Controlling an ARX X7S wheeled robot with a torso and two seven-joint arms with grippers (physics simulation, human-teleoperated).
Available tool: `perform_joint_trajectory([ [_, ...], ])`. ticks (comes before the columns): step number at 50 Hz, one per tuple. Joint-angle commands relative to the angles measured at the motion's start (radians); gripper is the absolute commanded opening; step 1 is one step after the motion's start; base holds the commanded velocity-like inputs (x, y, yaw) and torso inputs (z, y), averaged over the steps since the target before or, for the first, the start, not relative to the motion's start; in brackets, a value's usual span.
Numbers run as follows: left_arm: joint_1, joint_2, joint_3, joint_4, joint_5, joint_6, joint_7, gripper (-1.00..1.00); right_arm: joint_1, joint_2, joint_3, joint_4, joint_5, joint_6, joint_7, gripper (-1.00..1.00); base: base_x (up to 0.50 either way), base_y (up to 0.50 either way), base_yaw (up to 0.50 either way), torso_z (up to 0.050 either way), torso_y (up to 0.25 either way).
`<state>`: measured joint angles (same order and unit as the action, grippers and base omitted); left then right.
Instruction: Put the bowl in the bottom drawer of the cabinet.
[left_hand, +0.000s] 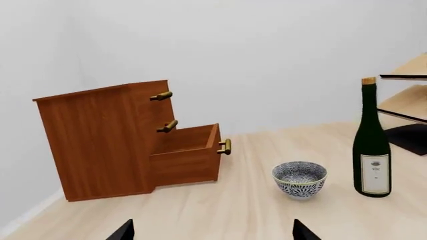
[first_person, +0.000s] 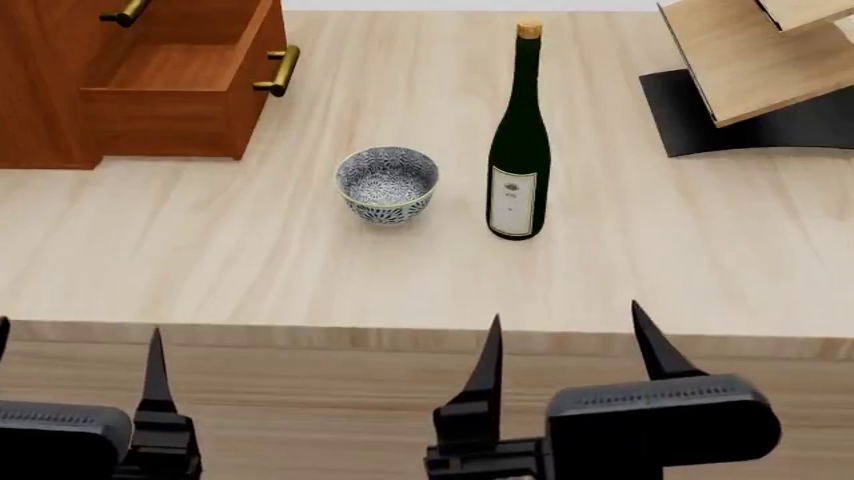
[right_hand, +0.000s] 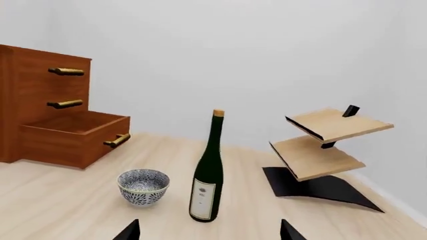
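The bowl, white with a blue-grey pattern, stands upright on the light wooden table. The reddish-brown cabinet sits at the far left, its bottom drawer pulled out and empty. My left gripper hangs open near the table's front edge, well short of the bowl. My right gripper is open too, level with the front edge, with nothing between its fingers.
A dark green wine bottle stands just right of the bowl. A light-wood rack on a black base occupies the far right. Two upper drawers with brass handles are closed.
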<state>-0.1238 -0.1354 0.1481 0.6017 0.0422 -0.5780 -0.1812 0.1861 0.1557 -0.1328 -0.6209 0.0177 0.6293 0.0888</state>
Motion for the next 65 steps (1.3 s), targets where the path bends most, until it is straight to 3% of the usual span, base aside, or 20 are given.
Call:
perform_joint_trajectory([
  [1, -0.003, -0.015, 0.013, 0.039, -0.001, -0.021, -0.007, 1.00, 0.011, 0.008, 0.006, -0.025, 0.011, 0.013, 0.008, 1.00, 0.00, 0.00, 0.00, 0.000, 0.000],
  [19, -0.015, -0.024, 0.025, 0.023, -0.008, -0.019, -0.023, 1.00, 0.011, 0.015, -0.008, -0.007, 0.012, -0.021, 0.028, 1.00, 0.00, 0.00, 0.00, 0.000, 0.000],
  [65, -0.019, -0.047, 0.050, 0.018, -0.032, -0.011, -0.054, 1.00, 0.009, 0.037, -0.009, -0.034, 0.050, -0.017, 0.056, 1.00, 0.19, 0.07, 0.00, 0.000, 0.000],
])
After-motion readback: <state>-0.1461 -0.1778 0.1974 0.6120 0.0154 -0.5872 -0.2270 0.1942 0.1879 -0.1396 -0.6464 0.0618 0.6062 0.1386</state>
